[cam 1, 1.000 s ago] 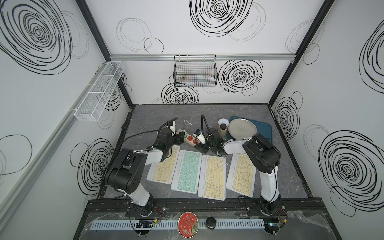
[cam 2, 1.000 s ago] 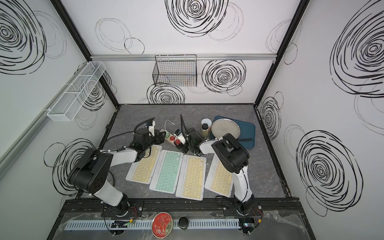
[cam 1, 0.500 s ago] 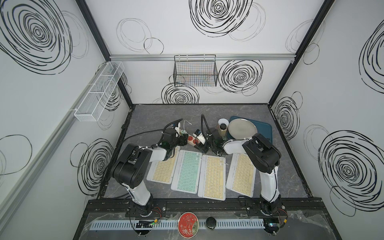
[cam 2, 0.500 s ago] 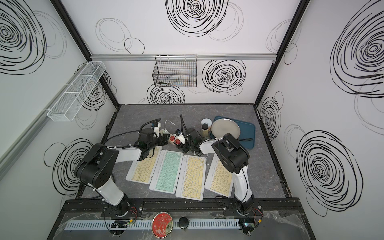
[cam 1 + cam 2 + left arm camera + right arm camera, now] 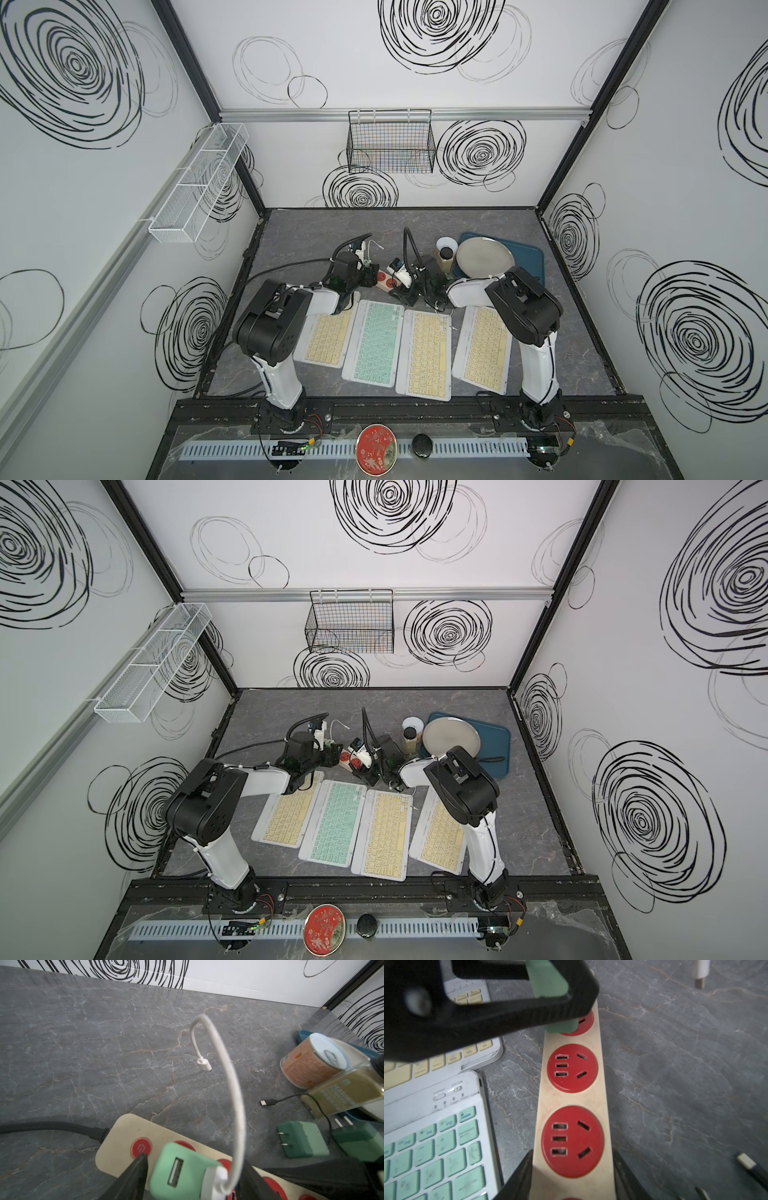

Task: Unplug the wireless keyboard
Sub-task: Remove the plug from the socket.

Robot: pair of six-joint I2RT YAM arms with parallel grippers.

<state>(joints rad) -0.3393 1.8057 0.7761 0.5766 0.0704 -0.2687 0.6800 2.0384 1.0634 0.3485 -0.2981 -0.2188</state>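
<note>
keyboards: four lie flat in a row at the front of the table; from the left, a cream keyboard point(image 5: 328, 338), the mint keyboard point(image 5: 376, 345), then two more cream ones. no cable shows in any of them, and the mint keyboard's side port looks empty in the right wrist view.
left claw: the left gripper point(image 5: 195, 1161) stands open around the mint charger point(image 5: 178, 1159), one finger on each side. a thin gap shows at the finger beside the red switch, so it is not pinching yet.
mint charger: it stands in the end socket of the power strip point(image 5: 571, 1097), behind the keyboards. whether it is fully seated i cannot tell.
charger handling: probably small, light, rigid plastic with smooth sides. the only resistance should be the prongs in the socket. take it on its two flat sides, low down, and pull straight along the prongs.
white cable point(image 5: 235, 1084): it arcs up from the charger's usb port. its free end point(image 5: 204, 1065) lies on bare table, apart from every keyboard. it looks soft and thin, a poor place to pull.
power strip handling: likely light enough to lift with the charger unless held down.
right claw: the right gripper point(image 5: 572, 1159) straddles the strip's other end, fingers pressed to both long edges, clamping it.
</note>
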